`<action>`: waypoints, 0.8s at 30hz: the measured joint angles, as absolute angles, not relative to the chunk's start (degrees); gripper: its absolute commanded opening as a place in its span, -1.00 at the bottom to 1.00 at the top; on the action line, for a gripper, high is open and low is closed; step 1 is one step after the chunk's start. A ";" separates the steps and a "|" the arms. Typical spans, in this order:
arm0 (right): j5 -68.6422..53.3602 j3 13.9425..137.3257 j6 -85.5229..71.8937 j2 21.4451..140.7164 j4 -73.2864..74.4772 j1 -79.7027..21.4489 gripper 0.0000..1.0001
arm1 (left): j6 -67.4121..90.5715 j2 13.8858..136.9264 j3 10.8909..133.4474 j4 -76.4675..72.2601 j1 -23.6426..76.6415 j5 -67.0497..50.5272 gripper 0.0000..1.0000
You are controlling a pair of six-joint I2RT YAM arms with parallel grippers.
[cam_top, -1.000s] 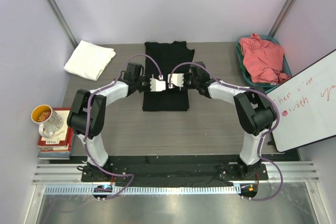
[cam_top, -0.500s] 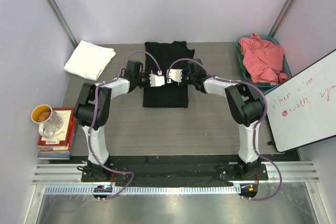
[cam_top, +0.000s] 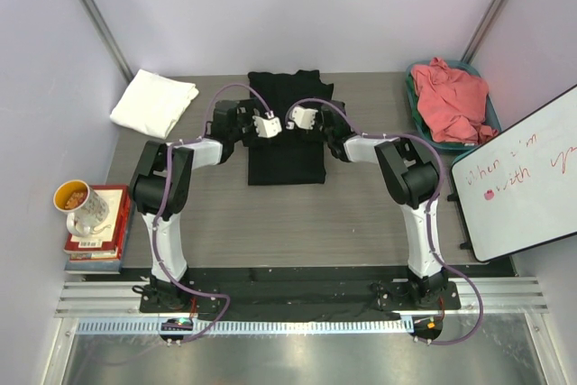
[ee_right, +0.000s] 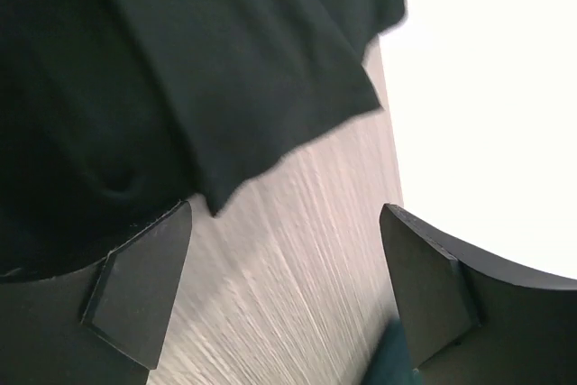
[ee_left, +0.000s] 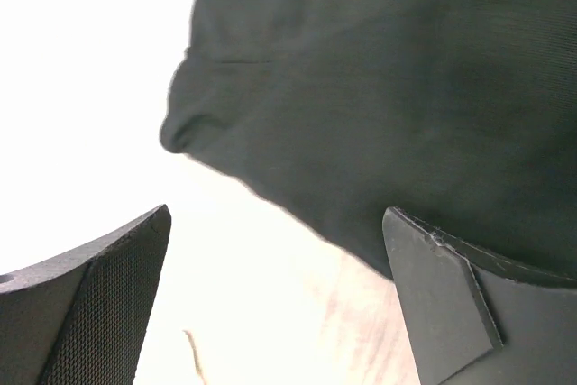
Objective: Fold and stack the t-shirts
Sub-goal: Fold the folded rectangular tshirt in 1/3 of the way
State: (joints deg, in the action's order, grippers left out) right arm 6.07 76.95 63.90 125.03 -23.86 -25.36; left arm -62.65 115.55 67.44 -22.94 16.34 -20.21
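Note:
The black t-shirt (cam_top: 285, 146) lies partly folded at the back middle of the table (cam_top: 361, 214). My left gripper (cam_top: 267, 125) and right gripper (cam_top: 300, 118) hover close together over its upper half. Both are open and hold nothing. In the left wrist view the gripper (ee_left: 275, 295) spans bare table, with black cloth (ee_left: 379, 105) just beyond. The right wrist view shows the same: an open gripper (ee_right: 284, 286) over table beside a cloth edge (ee_right: 198, 69). A folded white t-shirt (cam_top: 153, 101) sits back left. A crumpled coral-pink t-shirt (cam_top: 451, 96) fills a basket.
The teal basket (cam_top: 412, 96) stands at the back right corner. A whiteboard (cam_top: 518, 178) leans along the right edge. A mug (cam_top: 81, 206) rests on stacked books (cam_top: 95, 245) off the left edge.
Both grippers went from shut to open, letting go of the black t-shirt. They also moved toward the back of the table, and the shirt's near edge now sits a little farther back.

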 measured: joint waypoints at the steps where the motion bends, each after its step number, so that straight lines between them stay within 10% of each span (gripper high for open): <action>1: 7.29 76.95 63.57 125.12 -24.53 -25.36 0.78 | -62.22 115.55 67.35 -24.32 16.32 -19.57 1.00; 13: 8.45 78.11 55.07 123.31 -18.15 -24.16 0.41 | -61.23 114.52 65.30 -33.52 15.90 -13.82 0.93; 15: 2.00 79.92 52.90 121.45 -10.37 -23.73 0.31 | -61.34 113.23 64.82 -30.50 15.73 -16.01 0.71; 16: -1.58 81.23 52.36 120.49 -6.31 -23.51 0.24 | -61.39 112.44 64.79 -28.21 15.64 -17.32 -0.07; 18: -7.20 84.12 51.59 119.37 0.01 -23.24 -0.19 | -61.78 110.45 64.79 -22.76 15.59 -19.79 -0.99; 24: -17.65 93.27 47.00 120.11 9.30 -23.27 -0.98 | -61.32 105.01 63.13 -14.17 15.53 -21.93 -1.00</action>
State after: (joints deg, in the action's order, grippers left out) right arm -17.65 93.27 47.00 120.11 9.30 -23.27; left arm -61.32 105.01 63.13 -14.17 15.53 -21.93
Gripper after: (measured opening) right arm 0.112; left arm 0.005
